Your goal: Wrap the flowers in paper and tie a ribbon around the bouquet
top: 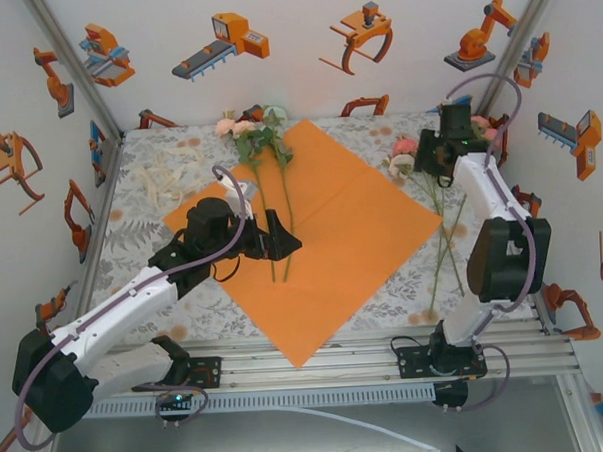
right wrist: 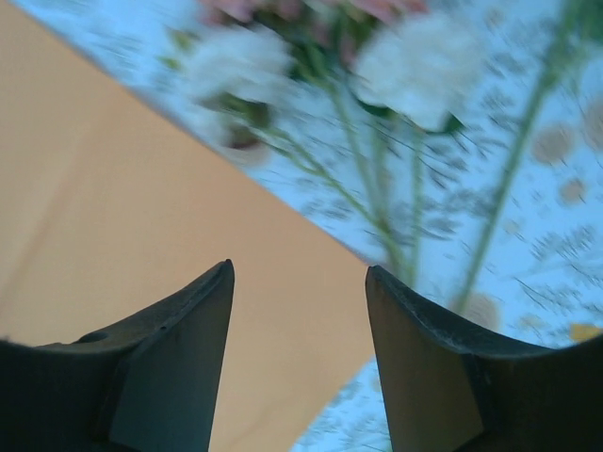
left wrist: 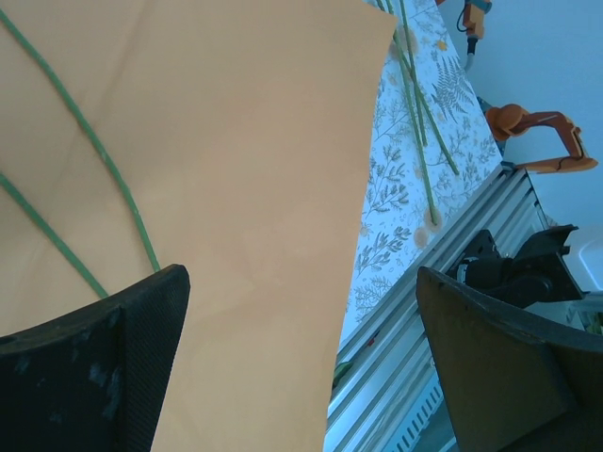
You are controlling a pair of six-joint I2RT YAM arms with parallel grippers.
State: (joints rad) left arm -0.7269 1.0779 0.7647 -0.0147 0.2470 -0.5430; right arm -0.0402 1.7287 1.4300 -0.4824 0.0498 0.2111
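The paper (top: 331, 225) lies flat mid-table with two flowers (top: 266, 147) on it, so gathering is in hand, I judge. The left gripper (left wrist: 301, 273) gapes wide over their stems. The right gripper (right wrist: 300, 273), parted and empty, hangs over loose roses (top: 403, 160) beside the sheet — next, a low pinch on thin stems.

Your top external camera sits high behind both arm bases (top: 432, 358) and looks down and forward over the whole table (top: 131, 228), far wall (top: 305, 81) included. Your left wrist camera rides close above the paper (left wrist: 245, 188), looking between its own fingers (left wrist: 113, 367) toward the right side, where loose stems (left wrist: 421, 122) and the near rail (left wrist: 471, 226) cross its frame. Your right wrist camera hangs very close and blurred over the paper's far right edge, with the flowers (right wrist: 419, 66) just beside it. All three views share that paper.
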